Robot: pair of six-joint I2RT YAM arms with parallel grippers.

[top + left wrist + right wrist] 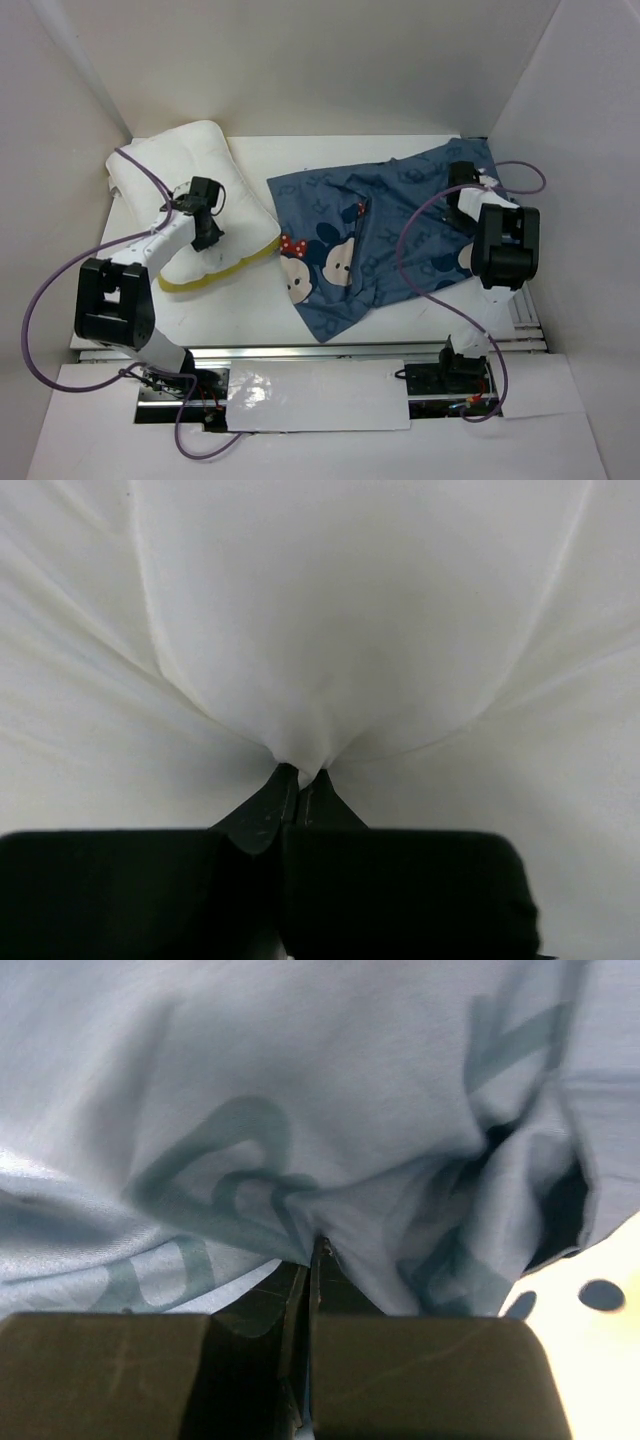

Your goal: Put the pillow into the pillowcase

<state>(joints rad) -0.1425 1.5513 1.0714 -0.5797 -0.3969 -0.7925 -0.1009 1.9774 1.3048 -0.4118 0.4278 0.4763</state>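
So the white table (250, 300) has the blue pillowcase (390, 230) lying rumpled across its middle and right, mouse faces up. The white pillow (190, 165) sits at the far left just beside it, maybe touching at the yellow-edged corner, hard to tell from above. The left gripper (300, 780) is clamped on a pinch of pillow fabric, and the right gripper (318, 1252) is clenched on a fold of the pillowcase near its right end.

You are working in a lab cell. White panels (330, 60) are walling the table (245, 300) around your left gripper (209, 238) and right gripper (461, 176).
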